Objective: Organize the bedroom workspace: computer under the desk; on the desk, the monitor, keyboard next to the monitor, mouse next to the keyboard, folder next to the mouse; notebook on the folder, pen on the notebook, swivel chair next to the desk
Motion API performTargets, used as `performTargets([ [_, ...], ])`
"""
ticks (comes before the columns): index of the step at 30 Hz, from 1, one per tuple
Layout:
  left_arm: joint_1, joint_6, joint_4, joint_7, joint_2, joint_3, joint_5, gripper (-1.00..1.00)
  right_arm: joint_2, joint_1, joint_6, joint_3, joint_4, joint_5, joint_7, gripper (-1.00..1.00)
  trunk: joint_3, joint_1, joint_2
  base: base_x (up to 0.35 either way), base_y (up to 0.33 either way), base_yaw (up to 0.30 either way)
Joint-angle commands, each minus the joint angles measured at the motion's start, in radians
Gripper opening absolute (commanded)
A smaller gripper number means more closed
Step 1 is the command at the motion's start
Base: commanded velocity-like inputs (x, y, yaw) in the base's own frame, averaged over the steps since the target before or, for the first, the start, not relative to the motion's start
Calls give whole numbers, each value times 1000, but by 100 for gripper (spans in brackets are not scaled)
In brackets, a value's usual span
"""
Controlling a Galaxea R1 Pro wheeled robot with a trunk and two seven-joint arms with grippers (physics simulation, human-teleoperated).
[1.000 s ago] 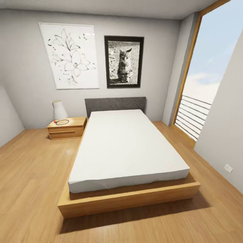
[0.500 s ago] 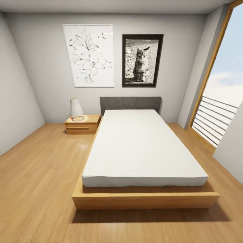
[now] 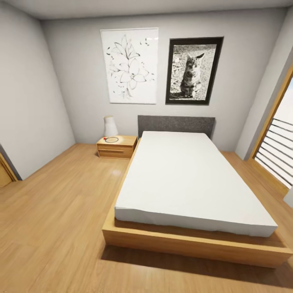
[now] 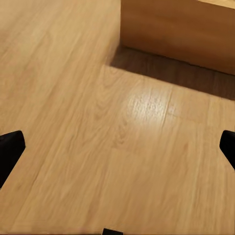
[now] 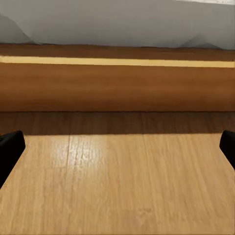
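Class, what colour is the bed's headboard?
Dark grey; the headboard shows best in the head view.

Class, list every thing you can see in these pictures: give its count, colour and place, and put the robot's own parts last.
bed: one, white mattress on an oak frame, grey headboard, centre right.
nightstand: one, oak, left of the bed at the back wall.
lamp: one, white, on the nightstand.
flower drawing: one, black on white, on the back wall.
cat photograph: one, black frame, right of the drawing.
window: one, oak frame, right wall.
floor: oak boards.
left gripper: black fingertips apart, over the floor.
right gripper: black fingertips apart, facing the bed frame.
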Motion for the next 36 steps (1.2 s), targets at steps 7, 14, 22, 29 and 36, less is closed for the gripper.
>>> performTargets([
  [7,-1,1,50,-4,0,-2,-3,100,0,0,-2,0,1,5,-6,100,-5,0,-1,0,0,280],
  [14,-1,8,66,-2,2,-3,-4,100,0,0,2,1,3,5,-5,100,-9,0,-1,0,0,278],
  [22,-1,8,67,-1,1,-3,-4,100,0,0,3,1,4,5,-5,100,-14,0,-1,0,0,272],
  [29,-1,8,67,-1,1,-3,-4,100,0,0,4,1,6,4,-5,100,-18,0,-1,0,0,270],
  [36,-1,8,67,-1,1,-3,-4,100,1,0,4,1,6,3,-5,100,-23,0,-1,0,0,269],
])
